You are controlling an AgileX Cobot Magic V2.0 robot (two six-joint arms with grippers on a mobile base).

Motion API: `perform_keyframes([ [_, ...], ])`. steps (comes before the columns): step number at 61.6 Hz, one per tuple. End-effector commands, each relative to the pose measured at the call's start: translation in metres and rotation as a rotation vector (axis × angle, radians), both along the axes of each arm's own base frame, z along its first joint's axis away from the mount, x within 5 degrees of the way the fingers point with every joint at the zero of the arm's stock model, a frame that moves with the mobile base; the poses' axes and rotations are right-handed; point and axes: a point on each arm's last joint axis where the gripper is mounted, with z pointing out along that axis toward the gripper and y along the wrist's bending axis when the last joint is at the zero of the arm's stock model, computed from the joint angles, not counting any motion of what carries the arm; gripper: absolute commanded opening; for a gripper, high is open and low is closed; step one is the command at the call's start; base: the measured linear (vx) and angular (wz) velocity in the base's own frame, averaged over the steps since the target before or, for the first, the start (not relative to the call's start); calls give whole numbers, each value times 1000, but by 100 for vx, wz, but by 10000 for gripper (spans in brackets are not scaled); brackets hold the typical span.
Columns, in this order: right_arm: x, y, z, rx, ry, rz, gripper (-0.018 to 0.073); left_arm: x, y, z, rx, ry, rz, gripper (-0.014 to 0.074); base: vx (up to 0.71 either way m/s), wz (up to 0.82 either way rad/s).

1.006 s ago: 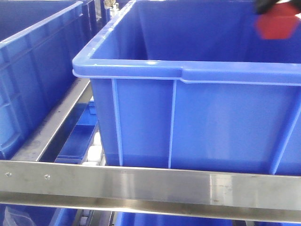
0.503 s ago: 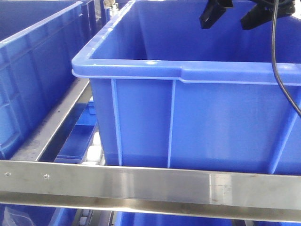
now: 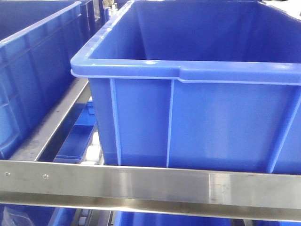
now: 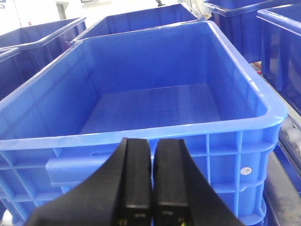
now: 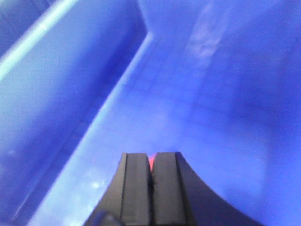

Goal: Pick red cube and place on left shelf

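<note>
The right gripper (image 5: 151, 176) is showing its fingers pressed almost together, with a thin sliver of red between them; that sliver is probably the cube (image 5: 151, 163), lying just beyond the tips. The wrist view is looking down into a blue crate (image 5: 197, 94), near the corner where floor and wall are meeting, and it is blurred. The left gripper (image 4: 151, 176) is sitting with its fingers together and nothing between them, in front of another crate (image 4: 155, 108) whose floor is showing bare. In the front view neither arm is appearing; the shelf's steel rails (image 3: 150, 186) and two crates are filling the frame.

Judging from this, the step in hand is moving the right arm away after letting the cube go inside the crate on the shelf. To do it well, the right arm should be keeping away from the wall, so the crate is not being knocked. The arm should be lifting straight up, clear of the rim.
</note>
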Motion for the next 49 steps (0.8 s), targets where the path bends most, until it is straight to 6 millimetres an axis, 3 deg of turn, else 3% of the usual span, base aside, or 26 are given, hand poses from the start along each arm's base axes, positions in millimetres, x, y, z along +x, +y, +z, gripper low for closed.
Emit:
perform_keyframes([
  [1, -22, -16, 17, 37, -160, -46, 54, 1, 0, 0, -5, -62, -4, 106, 0, 0],
  [12, -71, -54, 7, 33, -213, -228, 53, 1, 0, 0, -5, -62, -4, 106, 0, 0],
  [25, -110, -65, -4, 24, -211, -322, 53, 1, 0, 0, -5, -62, -4, 106, 0, 0],
  [49, -115, -65, -7, 18, -177, -322, 53, 1, 0, 0, -5, -62, -4, 106, 0, 0],
])
